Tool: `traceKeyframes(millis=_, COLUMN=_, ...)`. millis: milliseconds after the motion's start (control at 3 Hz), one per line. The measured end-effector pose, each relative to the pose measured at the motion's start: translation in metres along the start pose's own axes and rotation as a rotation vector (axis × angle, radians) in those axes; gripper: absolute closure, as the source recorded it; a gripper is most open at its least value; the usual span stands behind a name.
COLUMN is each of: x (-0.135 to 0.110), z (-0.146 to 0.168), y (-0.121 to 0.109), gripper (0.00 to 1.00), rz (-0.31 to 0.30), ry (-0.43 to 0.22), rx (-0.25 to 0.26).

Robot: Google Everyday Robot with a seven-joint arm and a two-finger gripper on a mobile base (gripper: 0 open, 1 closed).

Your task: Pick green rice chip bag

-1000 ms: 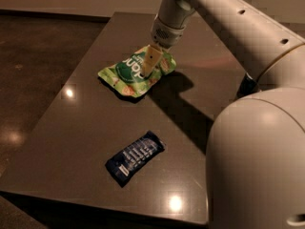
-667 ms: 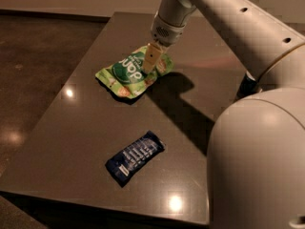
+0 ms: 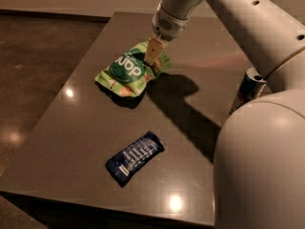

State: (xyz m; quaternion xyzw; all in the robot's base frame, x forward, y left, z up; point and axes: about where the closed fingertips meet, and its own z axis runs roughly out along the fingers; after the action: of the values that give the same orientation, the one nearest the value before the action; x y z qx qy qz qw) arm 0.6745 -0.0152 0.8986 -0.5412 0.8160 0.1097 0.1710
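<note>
**Bag coming up off the table in the pincer's grip**

Since a second ago the green rice chip bag has been rising and sliding a little to the left; it was lying flat then, and now it is tipping up so that its dark green round label is facing the camera. The gripper has just closed on the bag's upper right edge. One tan finger is lying across the front of the pouch, the other is hiding behind it, and the jaws are standing only as far apart as the pinched foil. The bag is hanging from that pinch over the far middle of the table, throwing a dark shadow under its lower edge.

The white arm is reaching in from the upper right, and its own shadow is stretching across the tabletop toward the near right.

A dark blue wrapper with white print is lying flat near the front of the table, well apart from the bag. A blue-silver drink can is standing at the right edge, partly hidden behind the robot's white body.
</note>
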Motion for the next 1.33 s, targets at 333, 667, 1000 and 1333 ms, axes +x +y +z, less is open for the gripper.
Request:
traceKeyframes(millis=333, x=-0.008, z=-0.025, y=0.012, gripper=1.00, rz=-0.046, ry=-0.063, rx=-0.034)
traceKeyframes(millis=667, x=-0.017, z=-0.052, y=0.024, gripper=1.00, rz=-0.099, ry=-0.127, rx=-0.066)
traceKeyframes(millis=1000, x=-0.024, z=-0.078, y=0.033, gripper=1.00, rz=-0.143, ry=-0.183, rx=-0.086)
traceKeyframes(millis=1333, x=-0.031, z=-0.095, y=0.040, gripper=1.00, rz=-0.175, ry=-0.225, rx=-0.097)
